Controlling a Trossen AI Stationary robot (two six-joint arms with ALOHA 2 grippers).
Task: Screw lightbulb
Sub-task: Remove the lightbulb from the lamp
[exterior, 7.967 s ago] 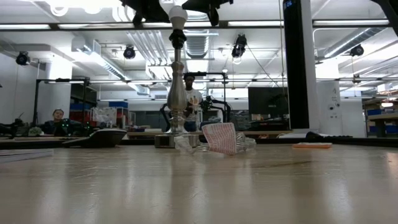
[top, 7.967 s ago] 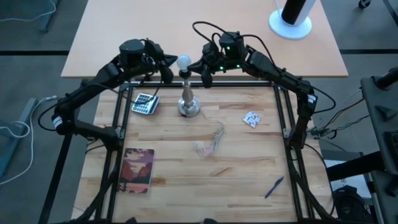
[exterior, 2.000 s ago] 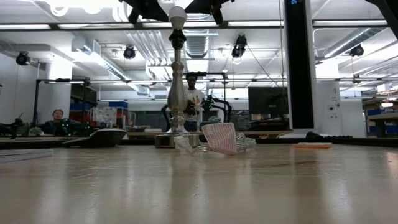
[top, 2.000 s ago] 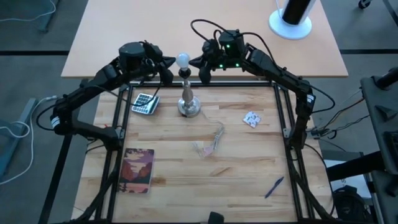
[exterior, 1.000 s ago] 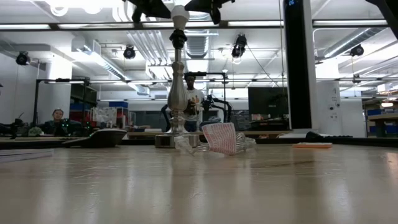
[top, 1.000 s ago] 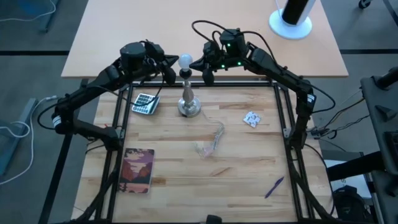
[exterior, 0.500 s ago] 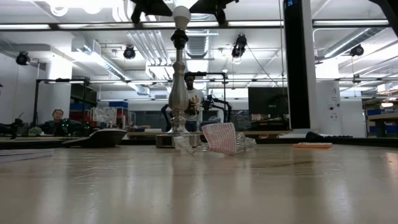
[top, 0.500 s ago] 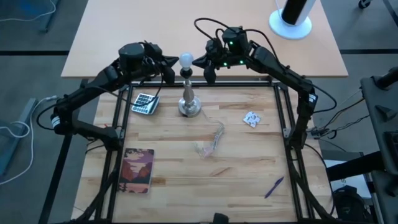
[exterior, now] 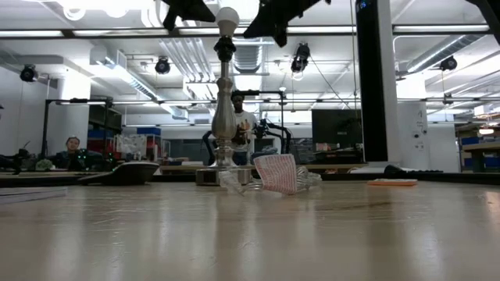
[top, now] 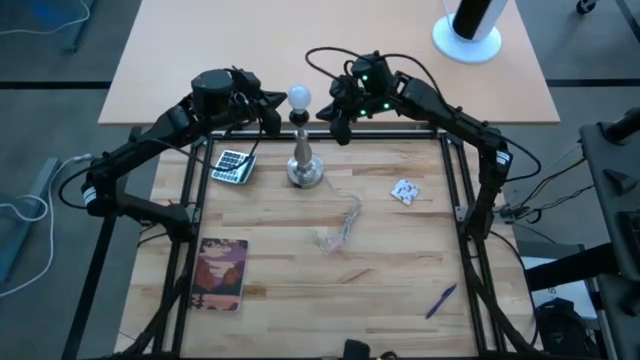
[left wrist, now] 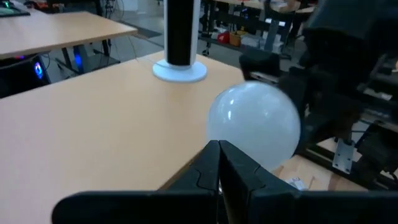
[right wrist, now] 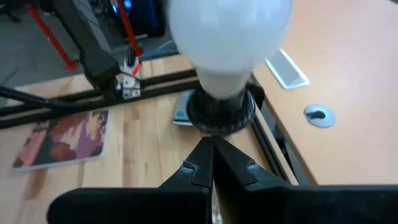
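Observation:
The white frosted lightbulb [top: 298,97] sits upright by its base in the black socket [right wrist: 222,109] on top of the silver lamp stand [top: 303,165]. The stand is upright on the wooden table near its far edge. My left gripper [top: 272,122] is shut, its tips just left of the bulb [left wrist: 254,124] at bulb height. My right gripper [top: 340,128] is shut. It stands a little to the right of the bulb [exterior: 227,16] and points toward the socket. My left gripper's shut fingertips [left wrist: 219,149] point level at the bulb's left side from the table's left. I cannot tell whether they touch the glass.
A calculator [top: 232,166] lies left of the stand. A crumpled clear wrapper [top: 338,228] lies mid-table, a white packet [top: 404,191] to the right, a reddish book [top: 222,272] near left and a pen [top: 440,300] near right. People show in the room beyond the table.
My right gripper has drawn back from the bulb toward the table's right, dropped a little and tipped. The bulb, the stand and my left gripper have kept still.

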